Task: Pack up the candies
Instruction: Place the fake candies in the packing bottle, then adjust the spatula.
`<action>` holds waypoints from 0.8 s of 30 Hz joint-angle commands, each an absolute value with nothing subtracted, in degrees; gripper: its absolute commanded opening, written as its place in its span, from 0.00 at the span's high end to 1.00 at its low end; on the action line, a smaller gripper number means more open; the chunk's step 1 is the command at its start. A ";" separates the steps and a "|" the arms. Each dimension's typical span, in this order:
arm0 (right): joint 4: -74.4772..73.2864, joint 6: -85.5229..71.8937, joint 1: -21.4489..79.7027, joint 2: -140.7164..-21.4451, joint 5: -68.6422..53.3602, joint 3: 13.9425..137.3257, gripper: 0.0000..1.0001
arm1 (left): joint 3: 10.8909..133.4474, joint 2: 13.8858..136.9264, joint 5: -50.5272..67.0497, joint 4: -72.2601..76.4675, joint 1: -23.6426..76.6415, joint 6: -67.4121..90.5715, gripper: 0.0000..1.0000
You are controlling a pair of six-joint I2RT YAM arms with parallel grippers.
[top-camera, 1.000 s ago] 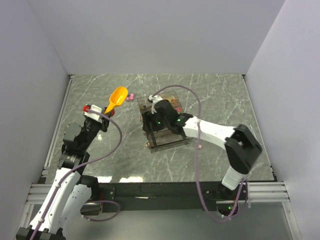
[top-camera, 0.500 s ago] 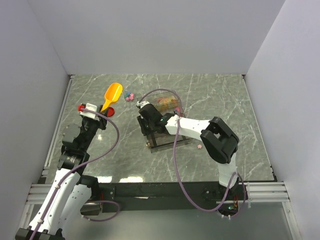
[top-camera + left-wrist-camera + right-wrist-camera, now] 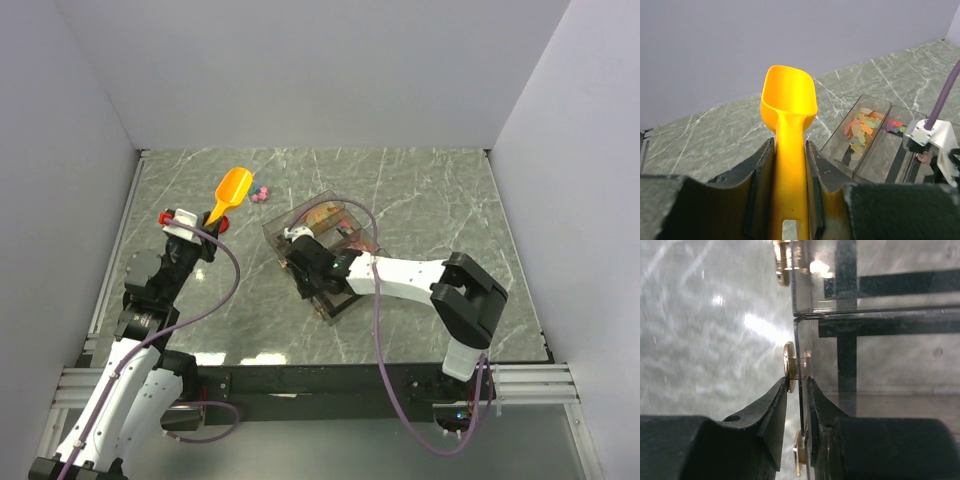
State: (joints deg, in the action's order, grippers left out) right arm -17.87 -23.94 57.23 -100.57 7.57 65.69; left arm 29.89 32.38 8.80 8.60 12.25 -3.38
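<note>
My left gripper is shut on the handle of a yellow-orange scoop, whose empty bowl points up and away; from above the scoop hangs over the far left of the table. A few loose candies lie beside its bowl. More candies fill one compartment of a clear divided box. My right gripper is at the box's near-left wall. In the right wrist view its jaws pinch the thin clear wall just below a brass knob.
A red lid peeks out beside the left wrist. The marble table is walled on the left, back and right. A purple cable loops over the right arm beside the box.
The right gripper has closed onto the box wall, and the box has turned and slid toward the near left. The scoop shifted only slightly.
</note>
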 commanded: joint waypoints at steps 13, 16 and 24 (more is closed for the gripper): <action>-24.95 -31.56 62.31 -87.28 6.24 62.57 0.63 | 31.73 32.52 17.83 8.53 13.62 -4.74 0.95; -27.15 -29.45 61.35 -84.03 6.86 64.95 0.50 | 31.99 32.96 19.77 7.65 14.24 -5.36 0.94; -20.14 -26.10 40.74 -70.59 -12.20 60.30 0.42 | 33.13 35.85 36.19 6.06 16.43 -7.29 0.94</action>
